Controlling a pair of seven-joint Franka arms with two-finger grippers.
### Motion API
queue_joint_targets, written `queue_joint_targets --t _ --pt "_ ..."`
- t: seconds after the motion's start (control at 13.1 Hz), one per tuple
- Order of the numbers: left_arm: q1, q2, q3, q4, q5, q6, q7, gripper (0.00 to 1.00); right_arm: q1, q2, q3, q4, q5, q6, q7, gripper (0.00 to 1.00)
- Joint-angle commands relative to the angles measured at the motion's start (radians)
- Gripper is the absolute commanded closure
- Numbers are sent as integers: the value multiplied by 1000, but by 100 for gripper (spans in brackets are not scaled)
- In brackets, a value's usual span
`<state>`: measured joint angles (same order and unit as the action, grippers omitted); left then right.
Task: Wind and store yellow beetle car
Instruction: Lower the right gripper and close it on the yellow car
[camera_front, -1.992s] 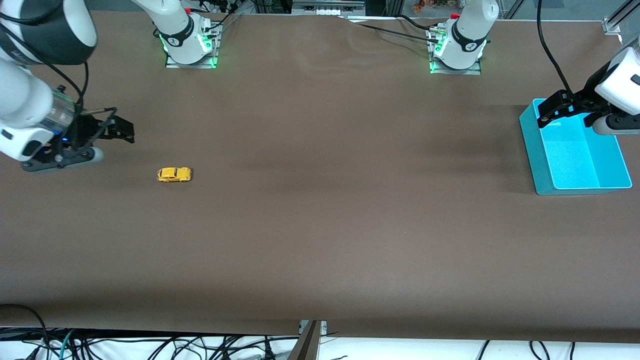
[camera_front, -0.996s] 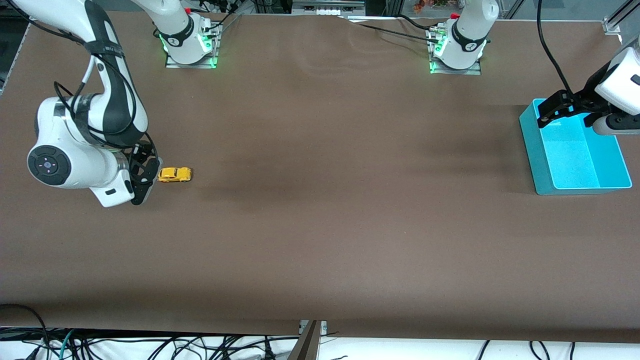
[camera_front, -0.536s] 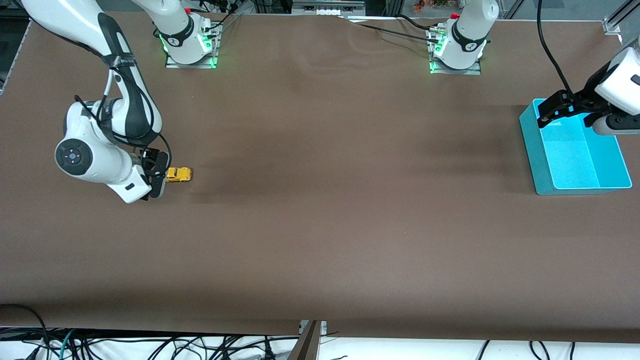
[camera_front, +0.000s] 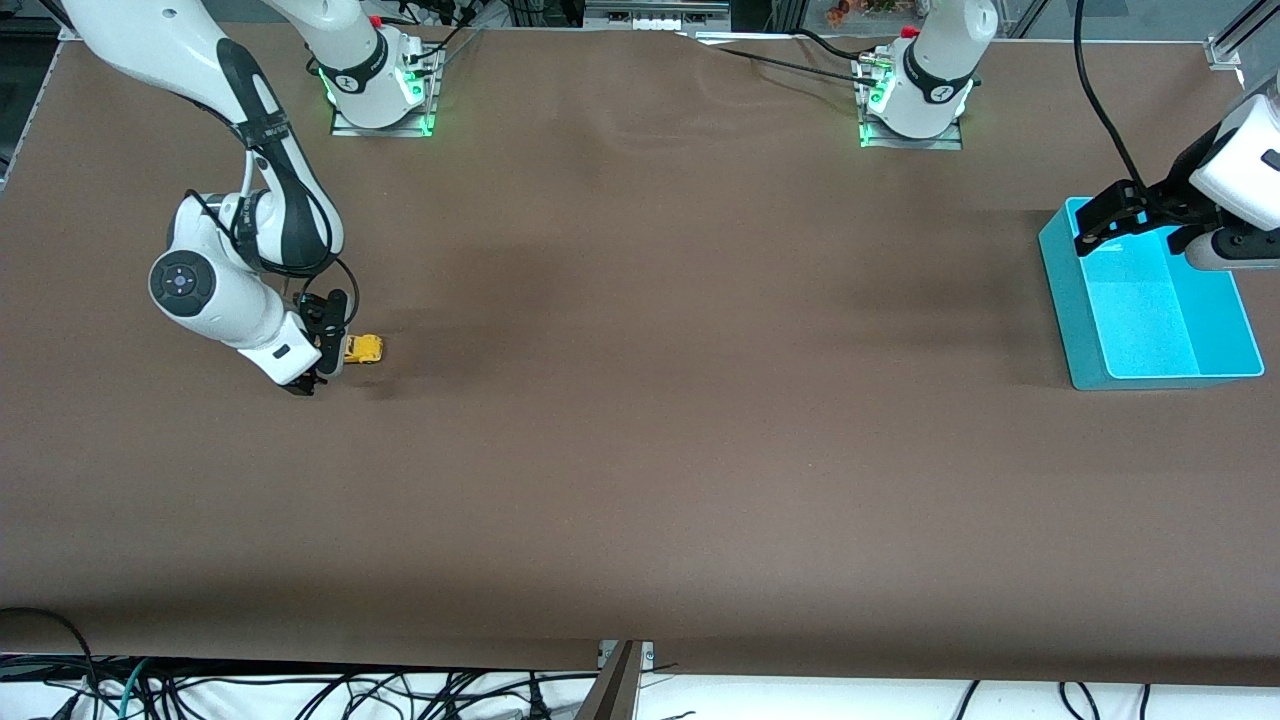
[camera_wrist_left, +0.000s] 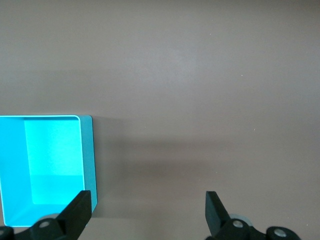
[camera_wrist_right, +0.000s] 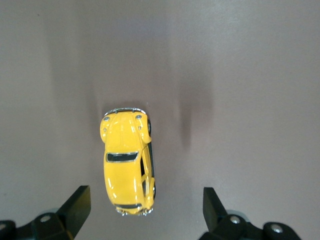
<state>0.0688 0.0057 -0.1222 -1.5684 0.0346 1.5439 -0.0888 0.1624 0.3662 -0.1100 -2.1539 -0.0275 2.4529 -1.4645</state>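
The yellow beetle car (camera_front: 363, 348) stands on the brown table toward the right arm's end. In the right wrist view the car (camera_wrist_right: 126, 162) lies lengthwise, with one end between the open fingers. My right gripper (camera_front: 322, 352) hangs low over the car's end, open, touching nothing. My left gripper (camera_front: 1108, 218) waits open and empty over the edge of the teal bin (camera_front: 1068, 300). The bin also shows in the left wrist view (camera_wrist_left: 88, 155).
The two arm bases (camera_front: 378, 85) (camera_front: 915, 95) stand along the edge of the table farthest from the front camera. Cables hang below the table's near edge (camera_front: 300, 690). A metal bracket (camera_front: 620, 680) sits at the middle of the near edge.
My right arm has swung down and toward the car, bringing its open gripper from a spot high beside the car to just over the car's end. The left arm has not moved.
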Motion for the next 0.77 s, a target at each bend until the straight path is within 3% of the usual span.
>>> queue_joint_targets --t 0.0,0.38,0.54,0.69 --pt "8 -9 -5 -7 4 -8 12 0 0 -44 0 -90 -2 93 -39 1" --pt "8 -9 -5 -7 4 -8 12 0 0 -44 0 -126 -2 150 -45 5" --pt "8 -9 -5 -7 4 -8 12 0 0 -44 0 -126 -2 150 -48 28" --pt "8 -7 -5 -7 4 -8 12 0 0 -46 0 -126 -3 150 -60 70"
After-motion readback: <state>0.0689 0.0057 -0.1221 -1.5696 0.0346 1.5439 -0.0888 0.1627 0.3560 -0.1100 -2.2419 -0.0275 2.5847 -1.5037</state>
